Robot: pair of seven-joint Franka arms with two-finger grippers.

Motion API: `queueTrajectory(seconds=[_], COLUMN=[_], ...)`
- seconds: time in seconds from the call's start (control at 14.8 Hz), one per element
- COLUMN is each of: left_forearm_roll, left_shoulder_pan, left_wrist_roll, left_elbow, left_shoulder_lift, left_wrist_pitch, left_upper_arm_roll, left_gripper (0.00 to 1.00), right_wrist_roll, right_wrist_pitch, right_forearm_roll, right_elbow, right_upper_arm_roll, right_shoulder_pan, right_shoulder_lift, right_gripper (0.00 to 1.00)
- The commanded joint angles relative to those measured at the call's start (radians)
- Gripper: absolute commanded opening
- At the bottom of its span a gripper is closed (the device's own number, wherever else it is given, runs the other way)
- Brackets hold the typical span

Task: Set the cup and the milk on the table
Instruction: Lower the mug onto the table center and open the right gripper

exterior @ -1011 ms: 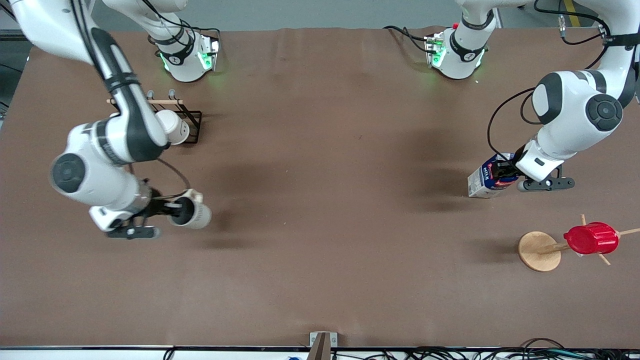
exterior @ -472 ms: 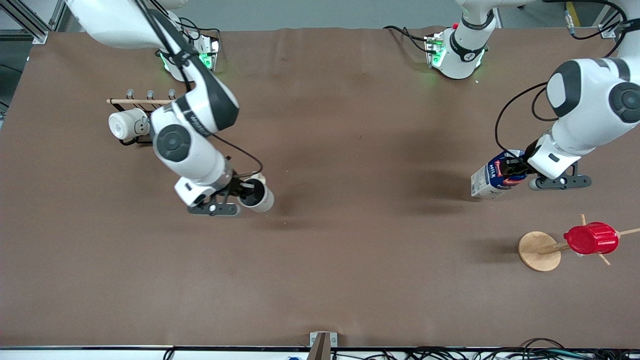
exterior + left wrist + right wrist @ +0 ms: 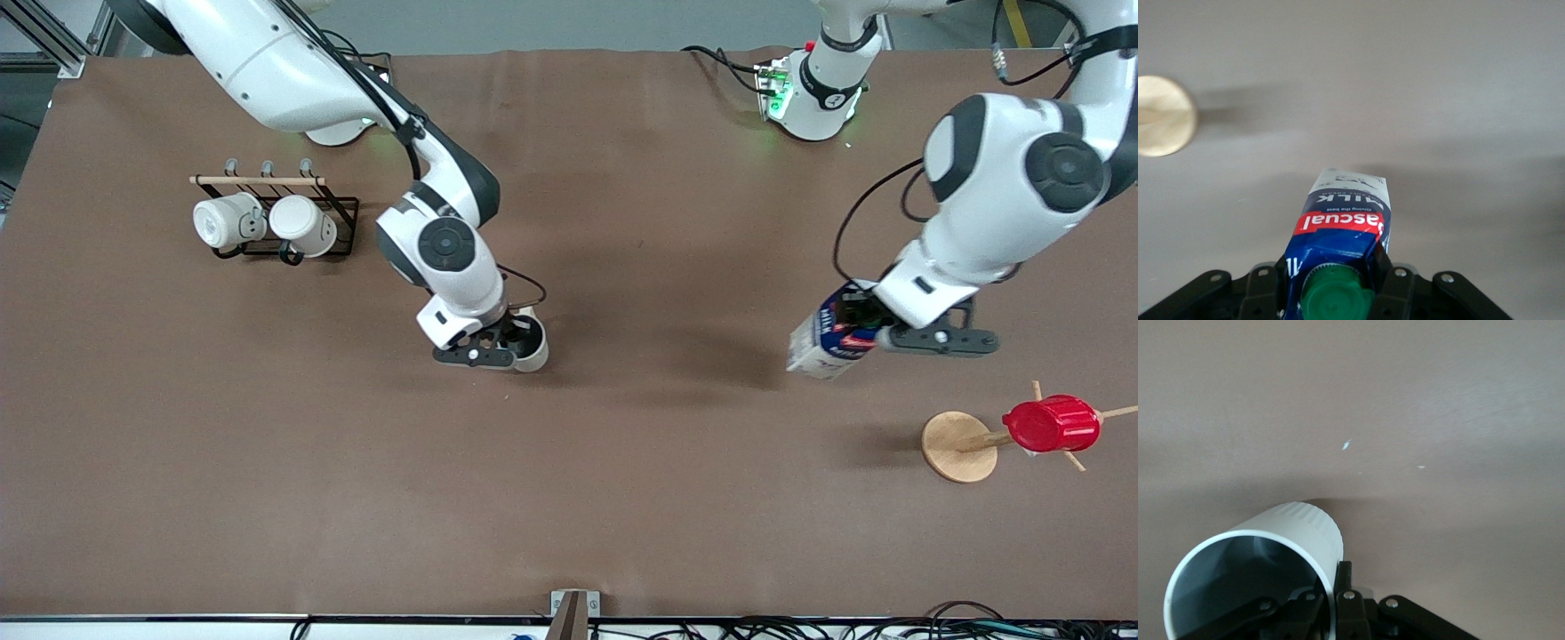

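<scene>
I had swung the right gripper (image 3: 508,348), pinching the cup (image 3: 530,345), to mid-frame over the desk (image 3: 622,489), while the left gripper (image 3: 858,322) clamped the milk (image 3: 827,333) at right, both unplaced.

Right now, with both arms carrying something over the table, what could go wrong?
The left gripper holds the milk near its capped top and tilted; released like that, it might tip over. The right gripper pinches only the rim wall of the cup, so it could slip or land crooked. The milk is also fairly close to the red cup on its wooden stand.
</scene>
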Motion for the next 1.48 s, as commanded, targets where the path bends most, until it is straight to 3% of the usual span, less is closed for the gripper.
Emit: queueTrajectory(seconds=[0.0, 0.2, 0.27, 0.34, 0.4, 0.67, 0.88, 1.15, 1.21, 1.42], left_forearm_roll=[0.021, 0.026, 0.032, 0.067, 0.101, 0.120, 0.121, 0.121, 0.121, 0.118], left_shoulder_pan=[-0.099, -0.201, -0.238, -0.277, -0.308, -0.393, -0.422, -0.462, -0.477, -0.494], left_wrist_roll=[-0.113, -0.201, -0.235, -0.282, -0.340, -0.462, -0.506, -0.552, -0.560, -0.583], left_elbow=[0.119, 0.193, 0.213, 0.234, 0.263, 0.336, 0.354, 0.466, 0.469, 0.471], left_shoulder_lift=[0.101, 0.186, 0.212, 0.238, 0.267, 0.346, 0.385, 0.476, 0.485, 0.488], left_wrist_pitch=[-0.034, -0.036, -0.036, -0.036, -0.036, -0.036, -0.034, -0.034, -0.034, -0.027], left_upper_arm_roll=[0.000, 0.003, 0.005, 0.003, 0.002, 0.000, 0.002, 0.006, 0.009, 0.008], left_gripper=[0.27, 0.28, 0.28, 0.28, 0.28, 0.27, 0.27, 0.27, 0.27, 0.27], right_wrist_roll=[0.049, 0.051, 0.052, 0.054, 0.059, 0.056, 0.051, -0.009, -0.065, -0.281], right_wrist_pitch=[-0.010, -0.011, -0.010, -0.010, -0.011, -0.034, -0.252, -0.393, -0.418, -0.426], right_forearm_roll=[-0.049, -0.049, -0.047, -0.047, -0.049, -0.044, -0.043, -0.030, -0.012, 0.193], right_elbow=[0.049, 0.047, 0.047, 0.047, 0.047, 0.043, 0.037, 0.035, 0.035, 0.037], right_upper_arm_roll=[0.027, 0.033, 0.033, 0.033, 0.033, 0.074, 0.099, 0.090, 0.065, -0.175], right_shoulder_pan=[0.001, 0.013, 0.014, 0.015, 0.015, -0.020, -0.110, -0.258, -0.281, -0.273], right_shoulder_lift=[0.036, 0.042, 0.047, 0.047, 0.044, 0.017, -0.141, -0.342, -0.379, -0.511], right_gripper=[0.00, 0.03, 0.14, 0.61, 1.00, 1.00, 1.00, 1.00, 1.00, 1.00])
